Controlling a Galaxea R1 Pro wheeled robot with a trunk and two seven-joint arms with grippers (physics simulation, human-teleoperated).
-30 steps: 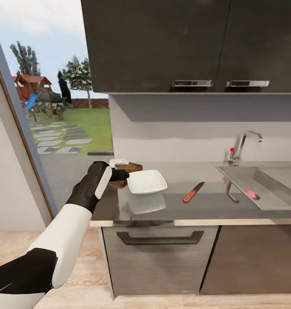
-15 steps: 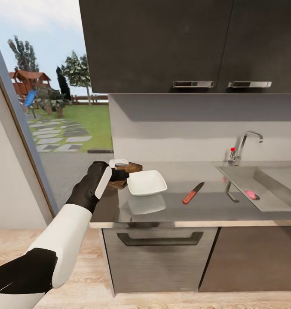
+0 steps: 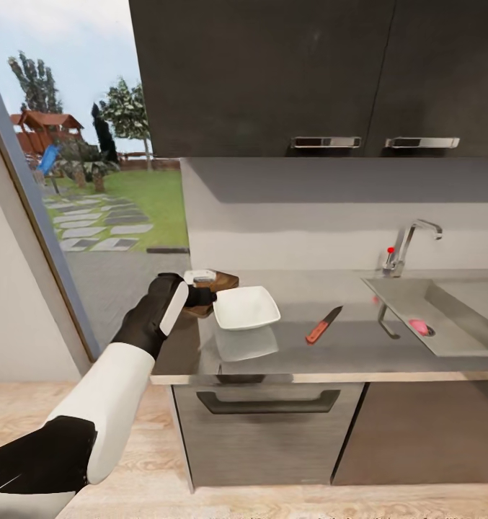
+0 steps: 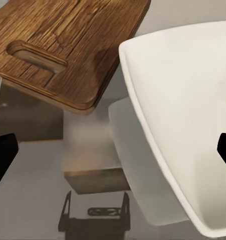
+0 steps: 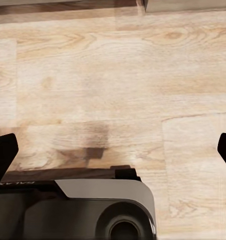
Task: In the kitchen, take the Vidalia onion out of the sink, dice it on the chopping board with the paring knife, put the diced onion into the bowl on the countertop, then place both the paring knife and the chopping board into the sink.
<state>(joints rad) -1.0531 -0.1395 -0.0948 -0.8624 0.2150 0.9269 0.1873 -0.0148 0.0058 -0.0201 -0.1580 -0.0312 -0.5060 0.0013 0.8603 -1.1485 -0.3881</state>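
The white bowl (image 3: 245,306) stands on the grey countertop (image 3: 323,288), and the brown chopping board (image 3: 218,281) lies partly hidden behind it. My left gripper (image 3: 201,294) hovers at the bowl's left edge, over the board's near corner. In the left wrist view that gripper (image 4: 113,152) is open, with the bowl (image 4: 183,115) and the board's handle slot (image 4: 35,55) below it. The red-handled paring knife (image 3: 323,324) lies right of the bowl. The pinkish Vidalia onion (image 3: 419,326) sits in the sink (image 3: 406,299). My right gripper (image 5: 113,152) is open above the wooden floor.
A chrome tap (image 3: 409,241) with a red knob (image 3: 389,251) stands behind the sink. Dark wall cabinets (image 3: 308,72) hang over the countertop. A tall window (image 3: 92,180) is at the left. Dark cabinet fronts (image 3: 272,425) sit below the counter.
The whole head picture has shifted slightly, so the camera has moved. The left arm, bowl, board, knife and onion keep their places.
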